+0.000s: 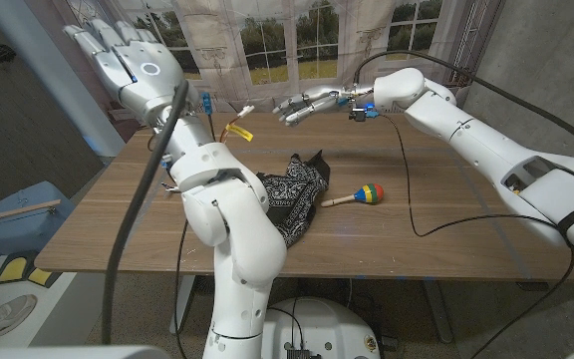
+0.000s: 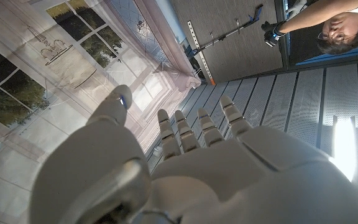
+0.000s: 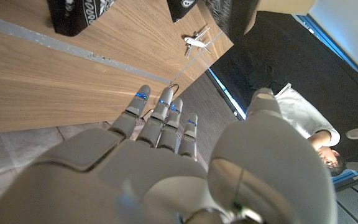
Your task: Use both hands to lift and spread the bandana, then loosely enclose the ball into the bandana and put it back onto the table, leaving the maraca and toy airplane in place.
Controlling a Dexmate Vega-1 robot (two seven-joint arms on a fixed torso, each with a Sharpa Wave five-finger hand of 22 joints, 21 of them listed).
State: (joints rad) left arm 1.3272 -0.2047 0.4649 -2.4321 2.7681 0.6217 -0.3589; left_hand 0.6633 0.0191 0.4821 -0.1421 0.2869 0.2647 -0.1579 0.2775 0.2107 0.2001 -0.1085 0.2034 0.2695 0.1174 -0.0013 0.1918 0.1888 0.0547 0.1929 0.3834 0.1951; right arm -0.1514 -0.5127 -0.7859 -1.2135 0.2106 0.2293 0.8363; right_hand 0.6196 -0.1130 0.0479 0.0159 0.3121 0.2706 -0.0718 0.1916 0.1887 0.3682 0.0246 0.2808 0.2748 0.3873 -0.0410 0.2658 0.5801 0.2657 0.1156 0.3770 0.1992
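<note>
The black bandana (image 1: 294,192) with a white paisley print lies bunched on the middle of the table, its near-left part hidden behind my left arm; a patterned black piece of it (image 3: 73,15) is in the right wrist view. A maraca (image 1: 361,194) with a coloured head lies just right of it, handle pointing at the cloth. The small white toy airplane (image 3: 194,42) sits near the table's left edge. My left hand (image 1: 123,50) is raised high at the far left, fingers spread, holding nothing (image 2: 197,143). My right hand (image 1: 307,103) hovers over the far edge with fingers stretched out, holding nothing (image 3: 160,124).
The wooden table (image 1: 446,249) has bare room to the right and front of the maraca. A black cable (image 1: 407,179) hangs from my right arm across the table. A blue box (image 1: 13,224) stands on the floor at left. A person (image 3: 309,134) stands nearby.
</note>
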